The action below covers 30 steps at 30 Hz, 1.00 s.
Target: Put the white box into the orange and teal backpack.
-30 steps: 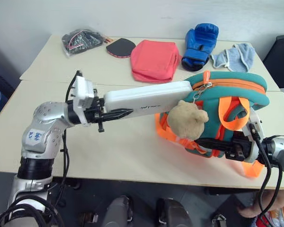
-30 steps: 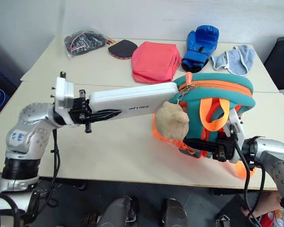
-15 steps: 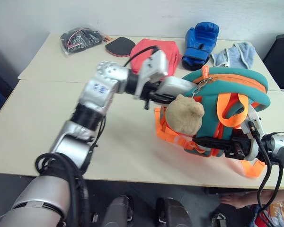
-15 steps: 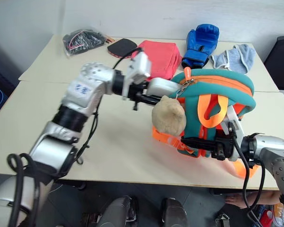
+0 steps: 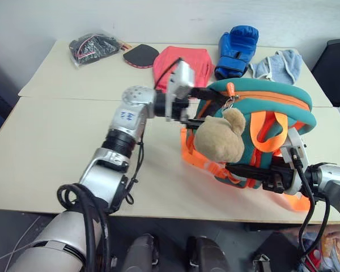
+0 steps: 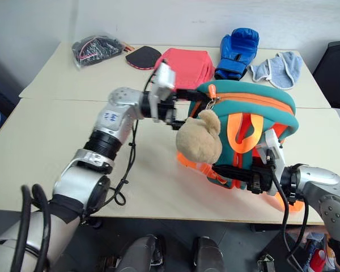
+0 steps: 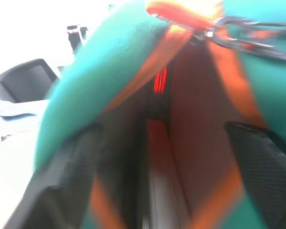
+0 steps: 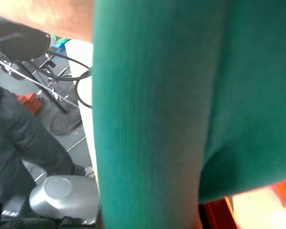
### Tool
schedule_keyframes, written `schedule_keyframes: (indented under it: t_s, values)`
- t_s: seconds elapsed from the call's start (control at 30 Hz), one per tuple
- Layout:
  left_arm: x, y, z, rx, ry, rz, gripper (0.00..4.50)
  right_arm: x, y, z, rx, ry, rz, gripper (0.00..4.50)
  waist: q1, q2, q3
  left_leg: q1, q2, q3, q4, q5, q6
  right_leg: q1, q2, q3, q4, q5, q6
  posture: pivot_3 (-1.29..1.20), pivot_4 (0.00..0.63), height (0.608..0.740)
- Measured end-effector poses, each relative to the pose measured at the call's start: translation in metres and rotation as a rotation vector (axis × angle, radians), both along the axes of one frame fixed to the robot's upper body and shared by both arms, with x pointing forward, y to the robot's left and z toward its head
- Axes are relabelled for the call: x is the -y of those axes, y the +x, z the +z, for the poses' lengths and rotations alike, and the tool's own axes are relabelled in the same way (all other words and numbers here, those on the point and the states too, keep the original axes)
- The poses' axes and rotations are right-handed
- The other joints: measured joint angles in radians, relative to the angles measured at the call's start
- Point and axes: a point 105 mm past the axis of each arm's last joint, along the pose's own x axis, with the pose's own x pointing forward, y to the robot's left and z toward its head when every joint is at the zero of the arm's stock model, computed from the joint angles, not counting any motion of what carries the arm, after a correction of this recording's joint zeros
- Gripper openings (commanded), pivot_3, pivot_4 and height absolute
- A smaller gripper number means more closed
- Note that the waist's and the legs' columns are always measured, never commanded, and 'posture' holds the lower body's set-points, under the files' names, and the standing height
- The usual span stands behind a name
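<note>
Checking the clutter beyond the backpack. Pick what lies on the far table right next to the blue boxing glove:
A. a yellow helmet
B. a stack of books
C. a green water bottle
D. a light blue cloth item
D: beside the blue boxing glove on the far table lies a light blue cloth item; no bottle, helmet or books are there.

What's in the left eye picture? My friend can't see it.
A robot's left pincer reaches into the open top of an orange and teal backpack on a table. Its right pincer grips the backpack's front, beside a tan plush bear.
</note>
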Motion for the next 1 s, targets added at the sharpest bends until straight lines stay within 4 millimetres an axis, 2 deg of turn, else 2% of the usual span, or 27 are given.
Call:
schedule_keyframes:
  t_s: [0.13, 0.2, 0.27, 0.37, 0.43, 0.57, 0.63, 0.77, 1.0]
  values:
    - [-0.059, -0.009, 0.008, 0.057, 0.023, -0.005, 4.47, 0.003, 0.002, -0.005, 0.014, -0.003, -0.027, 0.00, 0.000, 0.000, 0.000, 0.000, 0.000, 0.000, 0.000, 0.000, 0.000, 0.001, 0.000, 0.000, 0.000, 0.000, 0.000, 0.00, 0.150, 0.740]
    - [-0.072, -0.017, 0.002, 0.060, 0.046, -0.022, 4.47, 0.004, 0.003, -0.006, 0.024, -0.009, -0.037, 0.00, 0.003, 0.000, 0.000, 0.000, -0.001, 0.000, 0.001, 0.000, 0.000, 0.001, 0.000, 0.000, 0.000, 0.000, 0.000, 0.00, 0.150, 0.740]
    - [-0.075, -0.028, -0.006, 0.073, 0.060, -0.043, 4.47, 0.005, 0.005, -0.005, 0.039, -0.010, -0.040, 0.00, 0.008, 0.000, 0.000, 0.000, -0.001, -0.003, 0.002, -0.001, 0.001, 0.003, -0.001, 0.000, 0.000, 0.000, 0.000, 0.00, 0.150, 0.740]
    - [-0.069, -0.054, -0.019, 0.107, 0.081, -0.108, 4.47, 0.006, 0.007, -0.007, 0.046, -0.013, -0.040, 0.00, 0.005, 0.000, 0.000, 0.000, -0.002, -0.003, 0.003, -0.002, 0.002, 0.003, -0.002, 0.001, 0.000, 0.000, 0.001, 0.00, 0.150, 0.740]
    - [-0.055, -0.070, -0.025, 0.152, 0.072, -0.145, 4.47, 0.005, 0.010, -0.009, 0.043, -0.018, -0.033, 0.00, 0.004, 0.000, 0.000, 0.000, -0.002, -0.003, 0.003, -0.002, 0.002, 0.004, -0.002, 0.001, 0.000, 0.000, 0.001, 0.00, 0.150, 0.740]
    - [-0.017, -0.081, -0.024, 0.261, -0.045, -0.136, 4.47, 0.002, 0.015, -0.009, 0.050, -0.013, -0.019, 0.00, 0.006, 0.000, 0.000, 0.001, -0.002, -0.003, 0.003, -0.001, 0.002, 0.004, -0.001, 0.000, 0.000, 0.000, 0.001, 0.00, 0.150, 0.740]
    - [-0.008, -0.080, -0.020, 0.309, -0.085, -0.100, 4.47, 0.001, 0.015, -0.011, 0.044, -0.017, -0.008, 0.00, 0.005, 0.000, 0.000, 0.001, -0.002, -0.003, 0.002, -0.001, 0.002, 0.004, -0.001, 0.000, 0.000, 0.000, 0.001, 0.00, 0.150, 0.740]
    - [0.008, -0.075, -0.018, 0.422, -0.107, -0.033, 3.58, -0.001, 0.015, -0.010, 0.046, -0.014, 0.001, 0.00, 0.003, 0.000, 0.000, 0.003, -0.002, -0.001, 0.001, -0.001, 0.002, 0.004, -0.001, 0.000, 0.000, 0.000, 0.001, 0.00, 0.150, 0.740]
    - [0.003, -0.056, -0.031, 0.535, -0.048, 0.085, 1.47, -0.003, 0.017, -0.011, 0.041, -0.005, -0.015, 0.00, 0.005, 0.000, 0.000, 0.002, -0.001, -0.002, 0.002, -0.001, 0.002, 0.004, -0.001, 0.000, 0.000, 0.000, 0.001, 0.00, 0.150, 0.740]
